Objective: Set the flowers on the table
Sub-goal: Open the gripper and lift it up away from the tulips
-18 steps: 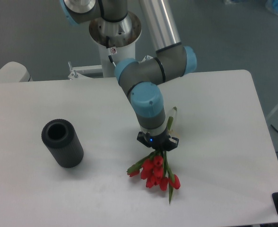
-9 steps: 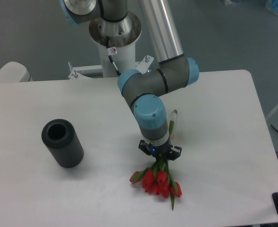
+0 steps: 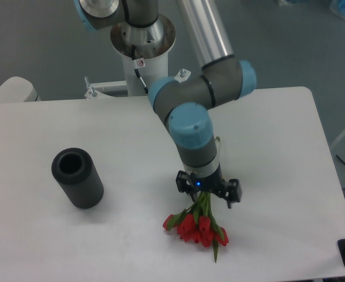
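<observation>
- Since a second ago the pincer [image 3: 205, 194] has drifted right and toward the desk's [image 3: 278, 147] front edge, carrying the bunch.
- Dark ribbed cylinder [image 3: 77, 178] stands left, well apart.
- Flowers [image 3: 197, 227] are buds-down near the front edge, stems being released.

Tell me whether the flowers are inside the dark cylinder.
No. The flowers lie below the claw, well right of the empty cylinder.

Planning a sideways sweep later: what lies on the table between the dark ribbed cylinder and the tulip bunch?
Nothing: the fixed camera shows only bare white table between the cylinder and the flowers.
</observation>
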Action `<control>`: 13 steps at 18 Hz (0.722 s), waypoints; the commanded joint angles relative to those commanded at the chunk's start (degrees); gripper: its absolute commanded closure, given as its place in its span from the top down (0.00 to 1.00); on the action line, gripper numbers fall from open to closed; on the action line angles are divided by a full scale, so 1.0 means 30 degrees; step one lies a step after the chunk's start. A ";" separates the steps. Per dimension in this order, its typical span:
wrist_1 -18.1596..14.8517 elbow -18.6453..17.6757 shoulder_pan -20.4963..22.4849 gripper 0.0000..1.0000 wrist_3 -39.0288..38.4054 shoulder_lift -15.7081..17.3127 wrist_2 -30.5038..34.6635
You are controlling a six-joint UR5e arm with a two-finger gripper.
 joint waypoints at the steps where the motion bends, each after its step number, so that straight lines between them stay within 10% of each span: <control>1: -0.0908 0.0499 0.0204 1.00 0.0706 0.0000 0.0058; 13: -0.5513 0.1735 0.5651 1.00 1.3529 0.1611 -0.5420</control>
